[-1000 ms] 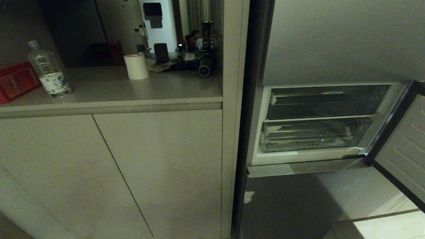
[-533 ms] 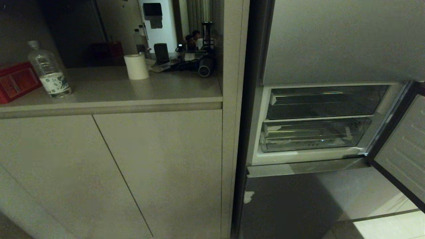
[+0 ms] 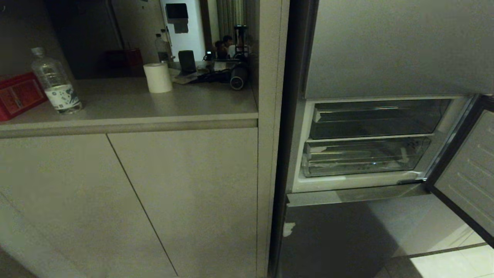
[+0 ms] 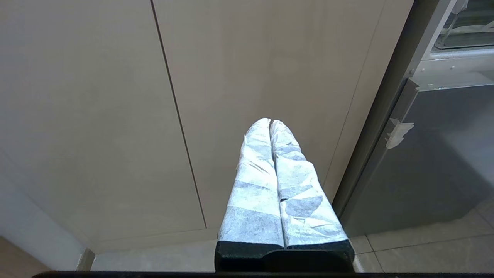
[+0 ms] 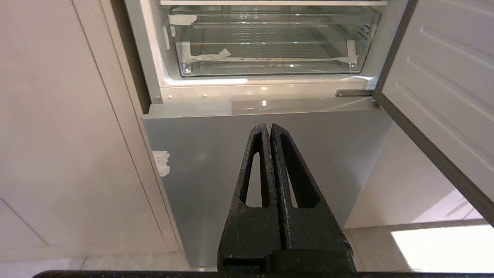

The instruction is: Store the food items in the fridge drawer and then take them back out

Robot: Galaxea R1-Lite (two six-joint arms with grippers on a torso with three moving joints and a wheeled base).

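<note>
Clear plastic makes up the fridge drawer [image 3: 364,156], the lower of two drawers in the open fridge compartment; it sits pushed in, its ribbed floor bare, with white tape scraps [image 5: 210,56] stuck along its front lip. No food item shows in it or anywhere else in the three views. Directly above the fridge drawer sits one darker, smoky drawer [image 3: 376,117], also pushed in. To the right of the fridge drawer one fridge door [image 3: 469,173] stands swung open, and below it is a closed grey lower door [image 5: 266,162] with a white scrap at its left edge. The right gripper [image 5: 269,129] hangs in front of that lower door, below the fridge drawer, its two black fingers pressed together on nothing. The left gripper [image 4: 270,123] is further left of the fridge drawer, in front of two beige cabinet doors [image 3: 131,200], its two white-wrapped fingers closed tip to tip and empty. Above those doors, up and left of the fridge drawer, a counter [image 3: 127,112] carries one clear water bottle [image 3: 56,81], one red box [image 3: 19,94], one white paper roll [image 3: 158,77] and some dark gear at the back that is too dim to count.
</note>
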